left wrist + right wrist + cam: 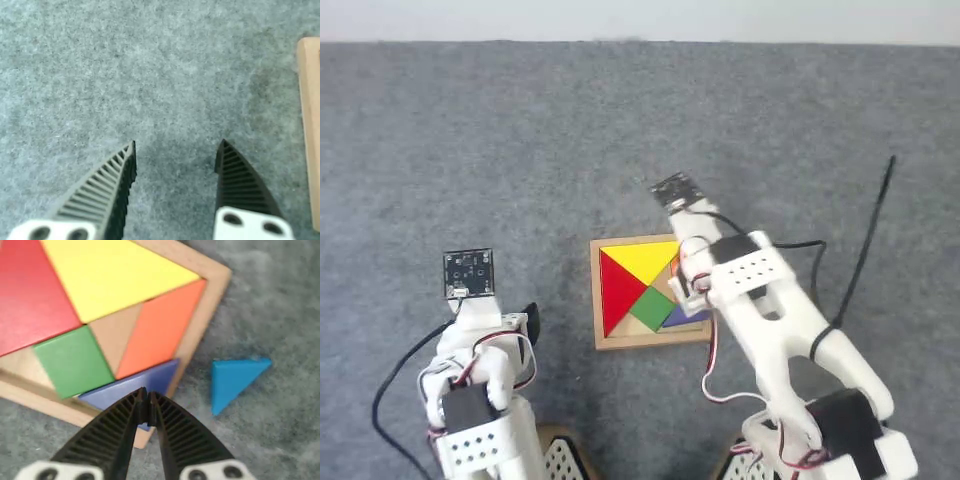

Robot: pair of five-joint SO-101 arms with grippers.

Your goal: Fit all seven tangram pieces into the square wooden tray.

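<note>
You have a grey, felt-like surface running from the lower edge of the high view up to a pale strip along the top; its nap is mottled and speckled throughout; the square wooden tray lies flat on it just below the centre of the frame, its sides roughly parallel to the frame's edges; in the right wrist view a light blue triangle lies flat on the felt just beside one side of the tray, near a corner, with a band of grey between them.
</note>
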